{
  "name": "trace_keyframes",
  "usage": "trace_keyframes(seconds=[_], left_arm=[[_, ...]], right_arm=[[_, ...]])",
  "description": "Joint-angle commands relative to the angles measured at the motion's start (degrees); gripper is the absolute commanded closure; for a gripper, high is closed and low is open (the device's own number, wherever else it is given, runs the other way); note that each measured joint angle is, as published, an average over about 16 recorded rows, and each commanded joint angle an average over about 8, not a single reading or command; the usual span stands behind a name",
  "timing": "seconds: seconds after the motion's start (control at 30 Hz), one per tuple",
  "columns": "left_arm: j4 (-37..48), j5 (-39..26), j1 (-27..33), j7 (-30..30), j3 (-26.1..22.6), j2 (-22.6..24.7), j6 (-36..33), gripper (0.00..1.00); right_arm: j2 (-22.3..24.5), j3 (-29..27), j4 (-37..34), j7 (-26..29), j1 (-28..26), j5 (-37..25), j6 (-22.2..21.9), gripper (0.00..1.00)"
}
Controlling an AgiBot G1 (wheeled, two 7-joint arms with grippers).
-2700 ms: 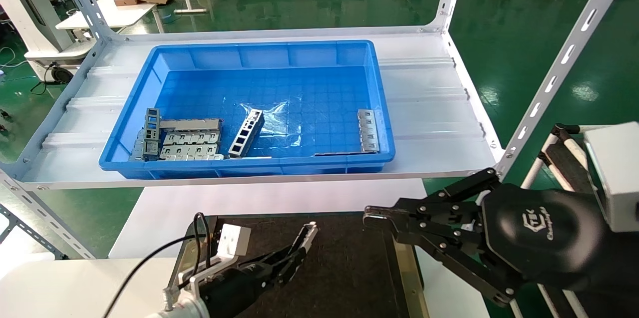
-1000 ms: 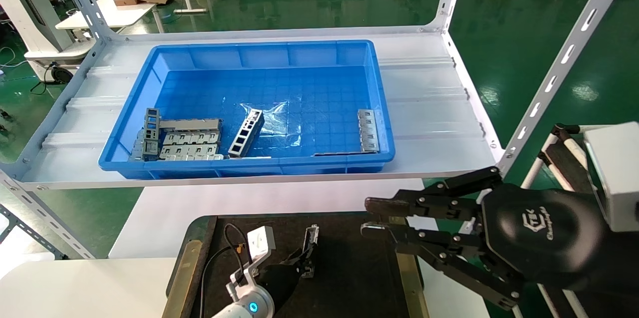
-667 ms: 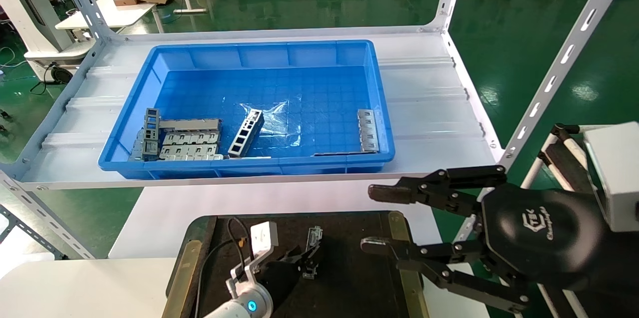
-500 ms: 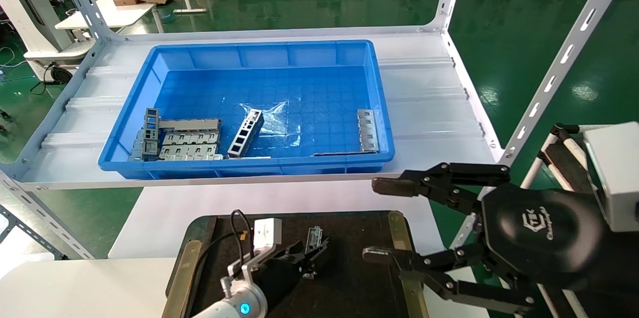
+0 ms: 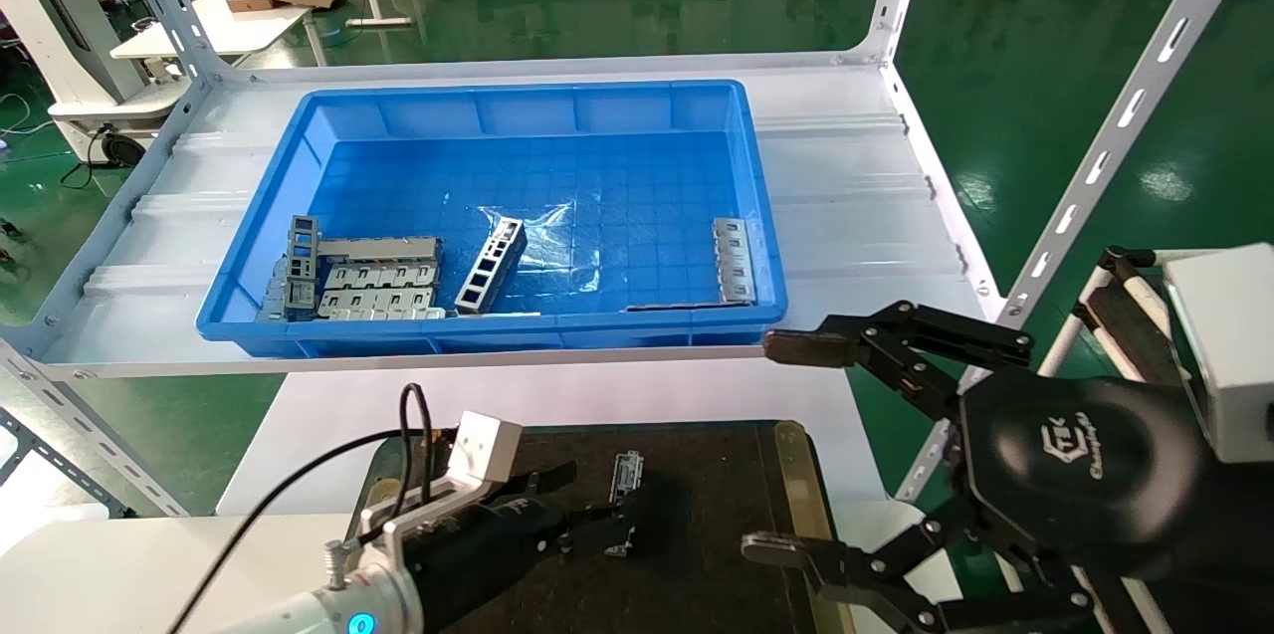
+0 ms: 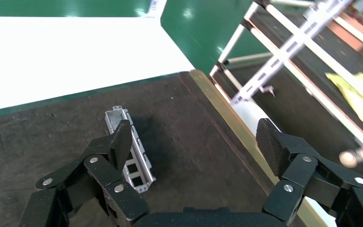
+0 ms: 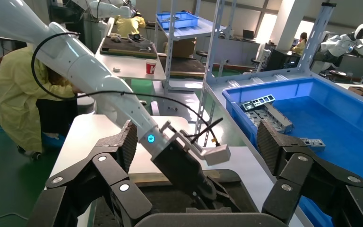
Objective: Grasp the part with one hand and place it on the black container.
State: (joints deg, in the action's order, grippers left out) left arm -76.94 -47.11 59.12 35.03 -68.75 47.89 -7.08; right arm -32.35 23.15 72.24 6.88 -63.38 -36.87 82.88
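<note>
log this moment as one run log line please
part: lying on black container | left gripper: open, beside part | right gripper: open, by container's right edge | blue bin: other parts inside

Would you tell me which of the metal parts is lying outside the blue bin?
The part on the black container, just ahead of the open left gripper; the other metal pieces all lie inside the blue bin on the shelf.

Bare sheet-metal part (image 5: pixel 624 476) on matt, felt-like black container (image 5: pixel 712 515); glossy blue plastic bin (image 5: pixel 518 111)
</note>
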Motion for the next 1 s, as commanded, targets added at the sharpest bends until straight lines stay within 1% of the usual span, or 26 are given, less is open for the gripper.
trace_keyframes(seconds=[0.03,0.3,0.5,0.7,0.87,1.0], left_arm=[[-0.5,-0.4,-0.2,-0.7,2.3,-1.8,-3.8,0.0],[0.0,5.1,-4.2,-11.3,13.6,-7.6,-18.5,0.0],[0.1,10.3,-6.9,-19.8,20.1,-10.8,-28.6,0.0],[0.1,14.5,-8.0,-25.1,24.4,-13.5,-36.0,0.0],[-0.2,17.0,-8.3,-26.9,26.4,-15.1,-39.8,0.0],[-0.3,17.9,-8.5,-27.5,27.2,-15.7,-41.1,0.0]], right_arm=[[0.0,0.0,0.0,0.0,0.0,0.0,0.0,0.0],[0.0,0.0,0.0,0.0,0.0,0.0,0.0,0.0],[0.0,0.0,0.0,0.0,0.0,0.0,0.0,0.0],[0.0,0.0,0.0,0.0,0.0,0.0,0.0,0.0],[0.0,0.0,0.0,0.0,0.0,0.0,0.0,0.0],[0.0,0.0,0.0,0.0,0.0,0.0,0.0,0.0]])
